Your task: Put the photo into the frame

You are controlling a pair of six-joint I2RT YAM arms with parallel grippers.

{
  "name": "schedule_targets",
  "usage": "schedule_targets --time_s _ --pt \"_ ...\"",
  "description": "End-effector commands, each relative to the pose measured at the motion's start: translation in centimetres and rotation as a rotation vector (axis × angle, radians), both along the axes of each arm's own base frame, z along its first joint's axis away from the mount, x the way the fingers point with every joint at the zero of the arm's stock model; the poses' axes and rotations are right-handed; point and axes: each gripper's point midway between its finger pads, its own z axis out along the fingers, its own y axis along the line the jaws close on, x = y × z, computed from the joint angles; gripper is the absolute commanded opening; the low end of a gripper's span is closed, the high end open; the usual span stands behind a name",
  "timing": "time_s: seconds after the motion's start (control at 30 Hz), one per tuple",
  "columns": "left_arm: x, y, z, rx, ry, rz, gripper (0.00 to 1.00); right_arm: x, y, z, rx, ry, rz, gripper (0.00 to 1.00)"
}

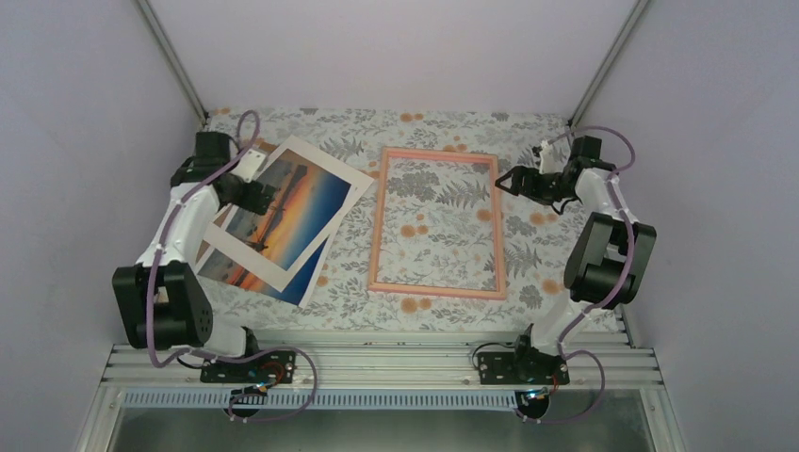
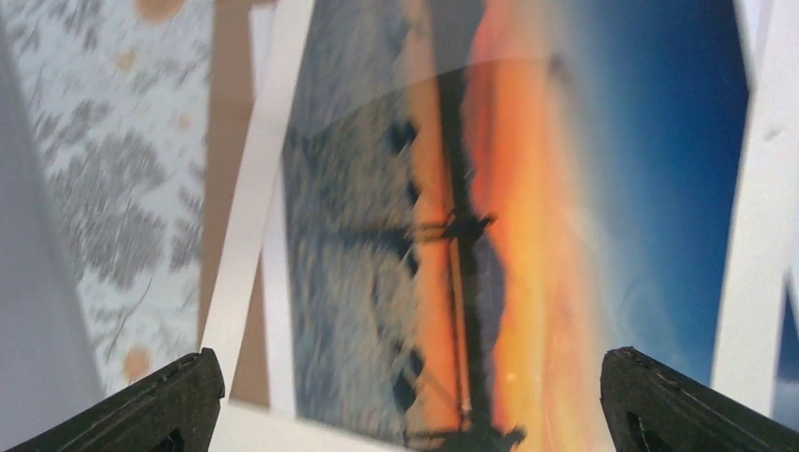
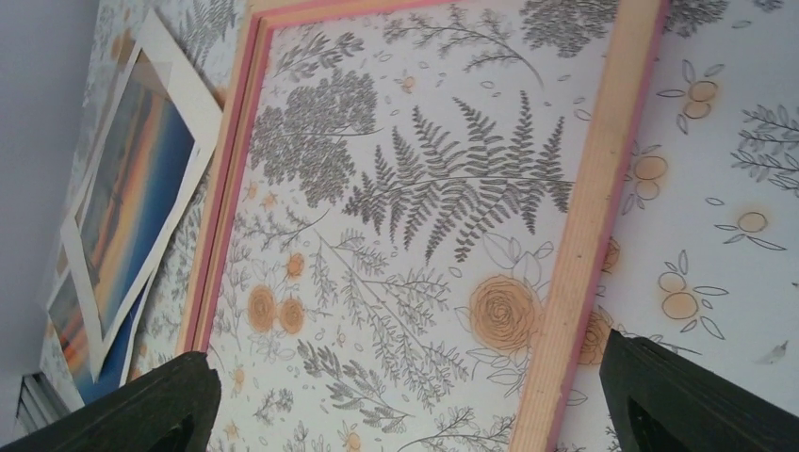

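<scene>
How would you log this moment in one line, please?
left gripper: open over photo | right gripper: open near frame | photo: beneath white mat, left of frame | frame: empty

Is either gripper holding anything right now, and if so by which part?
Nothing is held. The left gripper is open above the photo; the right gripper is open near the frame.

The left gripper (image 2: 407, 358) is hanging over the photo (image 2: 528, 235), its two dark fingers (image 2: 160, 405) standing wide apart at the lower corners with nothing between them. The photo, an orange sunset between blue sky and grey water with dark silhouettes, is filling most of the view, slightly blurred. A white mat (image 2: 247, 217) is bordering it on both sides. A brown board (image 2: 226, 141) is showing just left of the mat, lying on floral cloth (image 2: 113, 188).
</scene>
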Motion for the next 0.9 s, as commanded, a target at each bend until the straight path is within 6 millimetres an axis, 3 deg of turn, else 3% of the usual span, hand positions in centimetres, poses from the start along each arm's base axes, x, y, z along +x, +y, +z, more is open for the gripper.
schedule_targets --time_s 0.0,0.2,0.37,0.63,0.77,0.87 --pt "-3.5 3.2 -1.5 0.023 0.056 0.047 1.00 -0.9 1.7 1.5 -0.038 -0.054 0.102 1.00" --pt "-7.4 8.4 -2.7 0.085 0.076 0.111 1.00 -1.3 3.5 2.1 -0.040 -0.060 0.156 1.00" --pt "-10.8 11.0 -3.2 -0.029 0.105 0.207 1.00 -1.3 4.8 2.5 -0.040 -0.061 0.184 1.00" --pt "-15.0 16.0 -5.2 0.060 0.104 0.319 1.00 -1.1 6.5 2.3 -0.037 -0.046 0.209 1.00" --pt "-16.4 16.9 -5.7 -0.046 0.107 0.361 1.00 -1.0 7.0 2.7 -0.041 -0.060 0.224 1.00" --pt "-17.1 17.5 -6.6 -0.023 0.100 0.384 1.00 -1.0 7.4 2.7 -0.034 -0.058 0.229 1.00"
